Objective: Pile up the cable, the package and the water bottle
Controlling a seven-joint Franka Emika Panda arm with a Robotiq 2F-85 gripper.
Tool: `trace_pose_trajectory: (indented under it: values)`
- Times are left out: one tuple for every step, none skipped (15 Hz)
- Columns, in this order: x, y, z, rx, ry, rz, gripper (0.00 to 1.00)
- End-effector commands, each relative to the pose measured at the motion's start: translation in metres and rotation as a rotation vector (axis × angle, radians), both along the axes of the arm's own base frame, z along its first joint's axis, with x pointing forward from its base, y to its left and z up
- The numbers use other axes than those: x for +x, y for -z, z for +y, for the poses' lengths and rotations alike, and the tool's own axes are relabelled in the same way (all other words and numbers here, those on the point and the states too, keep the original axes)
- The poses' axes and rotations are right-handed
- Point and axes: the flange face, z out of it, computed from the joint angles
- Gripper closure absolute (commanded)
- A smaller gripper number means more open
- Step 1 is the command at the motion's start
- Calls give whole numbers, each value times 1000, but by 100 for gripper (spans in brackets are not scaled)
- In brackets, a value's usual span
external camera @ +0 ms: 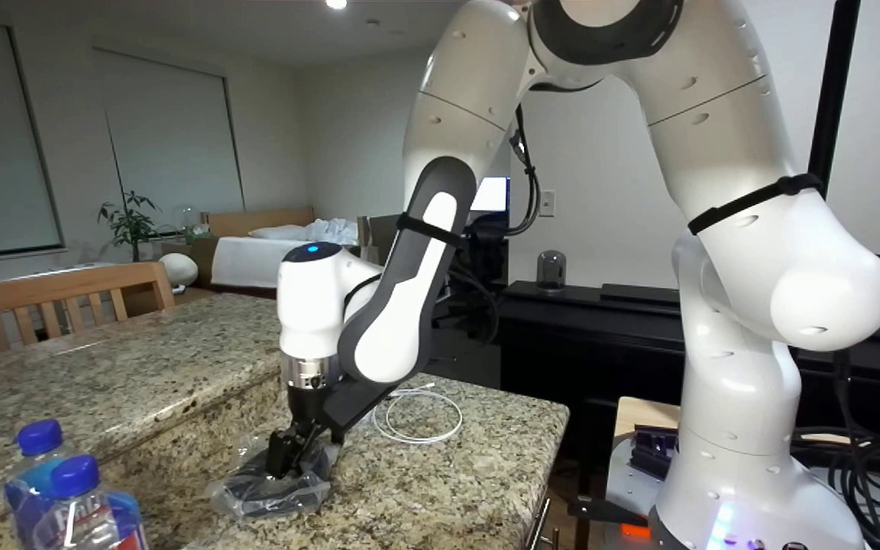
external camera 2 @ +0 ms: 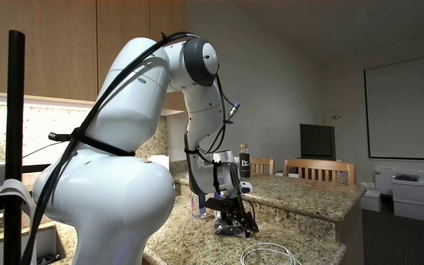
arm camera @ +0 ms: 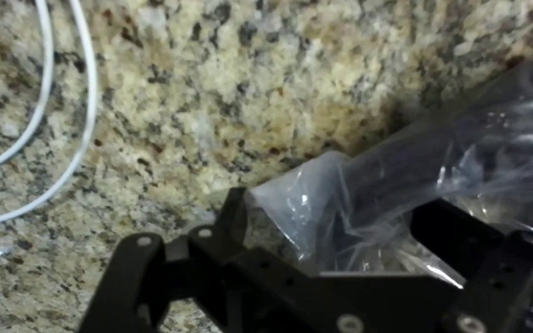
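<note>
Straddling part of the dark, plastic-wrapped package (external camera: 276,495), the gripper (arm camera: 333,208) stands with its jaws wide apart. The package lies on the granite counter (external camera: 440,496). In an exterior view, the loosely coiled cable (external camera: 417,441) lies farther back, to the right; two blue-capped water bottles (external camera: 88,519) stand near, at left.

- the cable (arm camera: 92,88): thin white cord in a loose ring of loops, lying flat on the speckled stone counter (external camera: 440,496)
- the package (external camera: 264,490): dark grey under clear, glossy, wrinkled plastic, resting on the counter near the cable but apart from it
- the water bottles (external camera: 94,516): two of clear plastic with blue caps and blue labels, upright and close together, well apart from the cable; the front label also shows red in an exterior view; which one is meant cannot be told
</note>
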Motion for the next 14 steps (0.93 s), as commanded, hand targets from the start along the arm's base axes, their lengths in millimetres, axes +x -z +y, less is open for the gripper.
trace_pose_trajectory:
  values:
    - [0,14,8,53,-7,-3,38]
    - [-1,13,9,61,-10,-4,45]
    - [0,12,10,67,-12,-4,51]
    - [0,10,11,71,-16,-5,58]
    - [0,9,12,76,-17,-5,66]
    - [1,8,14,77,-21,-5,71]
    - [1,7,15,78,-25,-5,79]
    - [1,6,17,77,-28,-2,84]
    - [1,5,17,75,-32,-1,89]
    - [1,3,18,71,-36,-1,89]
    - [1,0,19,65,-42,-1,92]
    - [1,-3,20,59,-47,-1,92]
    - [0,-7,22,58,-54,-1,94]
    - [-1,-11,23,59,-61,0,91]
